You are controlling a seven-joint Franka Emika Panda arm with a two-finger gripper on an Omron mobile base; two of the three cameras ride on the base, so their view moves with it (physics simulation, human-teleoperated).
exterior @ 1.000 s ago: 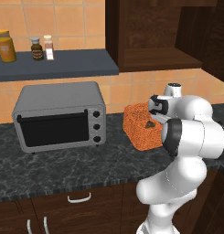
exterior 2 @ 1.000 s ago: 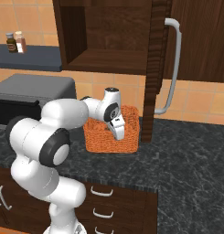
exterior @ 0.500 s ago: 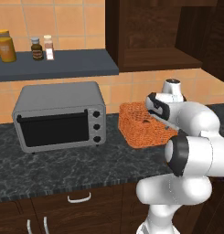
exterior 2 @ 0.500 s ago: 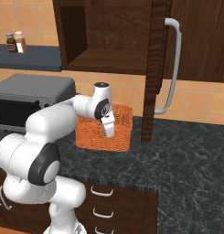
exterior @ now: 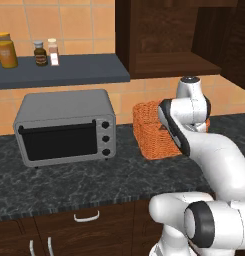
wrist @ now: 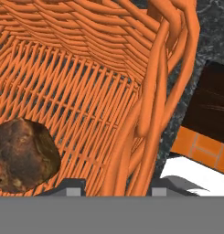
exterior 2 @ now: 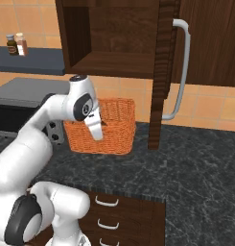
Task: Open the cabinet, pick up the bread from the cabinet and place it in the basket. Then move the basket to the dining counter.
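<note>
Black marbled desk (exterior: 84,185) carries the orange basket (exterior 2: 116,126) just right of the toaster oven (exterior: 64,127); the bread (wrist: 23,155) lies inside the basket, whose wall the tool (wrist: 114,191) straddles, gripping it.

bread (wrist: 23,155) cut off at left edge, basket (exterior: 150,131) partly hidden behind the arm
</note>
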